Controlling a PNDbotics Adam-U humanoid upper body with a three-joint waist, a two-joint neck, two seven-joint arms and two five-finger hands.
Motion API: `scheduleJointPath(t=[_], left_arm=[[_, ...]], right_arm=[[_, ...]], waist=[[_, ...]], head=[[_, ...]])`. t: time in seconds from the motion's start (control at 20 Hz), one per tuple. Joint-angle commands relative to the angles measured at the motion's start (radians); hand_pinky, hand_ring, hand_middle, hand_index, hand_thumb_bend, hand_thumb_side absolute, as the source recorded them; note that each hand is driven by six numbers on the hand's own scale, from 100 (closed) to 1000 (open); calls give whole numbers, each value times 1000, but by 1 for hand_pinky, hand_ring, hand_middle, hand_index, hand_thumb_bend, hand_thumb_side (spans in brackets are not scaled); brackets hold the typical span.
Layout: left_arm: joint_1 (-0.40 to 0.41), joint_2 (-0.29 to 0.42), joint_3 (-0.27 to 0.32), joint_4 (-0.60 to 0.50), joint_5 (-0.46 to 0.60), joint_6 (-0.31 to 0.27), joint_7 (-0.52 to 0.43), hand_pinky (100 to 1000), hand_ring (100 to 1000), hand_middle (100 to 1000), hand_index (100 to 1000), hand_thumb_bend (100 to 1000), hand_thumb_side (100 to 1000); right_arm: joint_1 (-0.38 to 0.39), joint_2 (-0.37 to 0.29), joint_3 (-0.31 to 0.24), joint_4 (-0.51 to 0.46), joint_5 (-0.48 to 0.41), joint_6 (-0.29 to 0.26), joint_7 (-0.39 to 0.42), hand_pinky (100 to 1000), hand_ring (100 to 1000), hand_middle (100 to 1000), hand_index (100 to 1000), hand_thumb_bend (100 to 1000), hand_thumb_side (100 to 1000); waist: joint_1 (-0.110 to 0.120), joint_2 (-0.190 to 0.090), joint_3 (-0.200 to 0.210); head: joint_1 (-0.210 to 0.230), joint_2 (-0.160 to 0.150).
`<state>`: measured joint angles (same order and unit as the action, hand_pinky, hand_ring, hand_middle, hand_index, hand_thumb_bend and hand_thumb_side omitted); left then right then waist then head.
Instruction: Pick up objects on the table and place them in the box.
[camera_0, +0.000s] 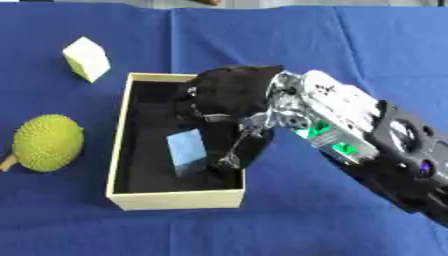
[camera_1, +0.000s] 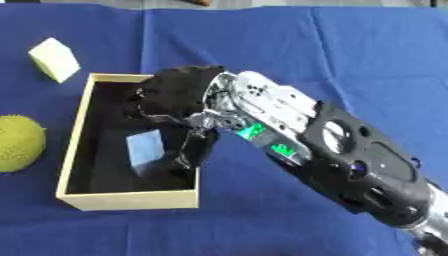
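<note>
A cream box with a black inside stands on the blue cloth. In it lies a pale blue cube, tilted on the box floor. My right hand hangs over the box's right half, coming in from the lower right. Its fingers reach left into the box behind the cube, the thumb just right of the cube, with a narrow gap to it. They look relaxed and hold nothing. A spiky green fruit lies left of the box. A pale yellow cube sits beyond the box's far left corner. My left hand does not show.
The blue cloth covers the whole table. My right forearm slants across the cloth to the right of the box.
</note>
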<state>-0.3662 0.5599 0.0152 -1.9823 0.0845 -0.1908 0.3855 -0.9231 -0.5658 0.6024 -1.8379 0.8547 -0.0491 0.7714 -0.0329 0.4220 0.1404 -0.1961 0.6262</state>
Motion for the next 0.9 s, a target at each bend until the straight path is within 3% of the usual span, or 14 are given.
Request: scheduleJointPath(t=[0.05, 0.15, 0.2, 0.25, 0.3, 0.45, 0.55, 0.7, 0.9], left_arm=[[-2, 11, 4, -18, 4, -1, -2, 780, 749, 657, 822, 127, 777], [0, 14, 5, -18, 3, 1, -1, 780, 749, 657, 822, 123, 776], [2, 15, 7, -18, 1, 2, 0, 780, 749, 656, 822, 123, 776], [3, 18, 8, -18, -1, 4, 1, 781, 750, 656, 822, 119, 776], [5, 21, 8, -18, -5, 8, 0, 781, 750, 656, 822, 115, 777], [18, 47, 9, -18, -28, 33, -15, 784, 752, 656, 828, 100, 759], [34, 84, 7, -18, -56, 60, -40, 789, 756, 655, 834, 100, 741], [57, 147, -14, -18, -98, 102, -81, 799, 760, 663, 856, 100, 692], [49, 241, -77, -15, -156, 160, -139, 819, 772, 693, 866, 100, 613]], right_arm=[[-7, -16, -43, -46, -22, 24, -28, 901, 896, 849, 925, 190, 217], [0, -30, -77, -82, -49, 48, -51, 894, 863, 821, 907, 100, 217], [6, -39, -99, -104, -64, 62, -65, 893, 857, 816, 905, 100, 210], [13, -50, -123, -128, -80, 77, -80, 890, 841, 800, 898, 100, 259], [20, -63, -149, -146, -97, 92, -96, 890, 839, 797, 896, 100, 235], [37, -106, -216, -160, -142, 111, -142, 887, 819, 780, 881, 100, 365], [53, -137, -264, -162, -172, 105, -172, 885, 808, 771, 870, 100, 431], [88, -192, -332, -162, -215, 89, -214, 882, 796, 759, 856, 100, 458], [139, -259, -422, -162, -273, 69, -272, 879, 785, 749, 844, 100, 417]], waist=[[5, -26, -1], [5, -27, -3], [6, -28, -5], [7, -29, -6], [7, -30, -6], [8, -32, -10], [9, -33, -13], [15, -34, -17], [26, -33, -19]], head=[[14, -10], [36, -8], [53, -7], [67, -6], [79, -5], [106, -3], [114, -2], [112, 0], [102, 6]])
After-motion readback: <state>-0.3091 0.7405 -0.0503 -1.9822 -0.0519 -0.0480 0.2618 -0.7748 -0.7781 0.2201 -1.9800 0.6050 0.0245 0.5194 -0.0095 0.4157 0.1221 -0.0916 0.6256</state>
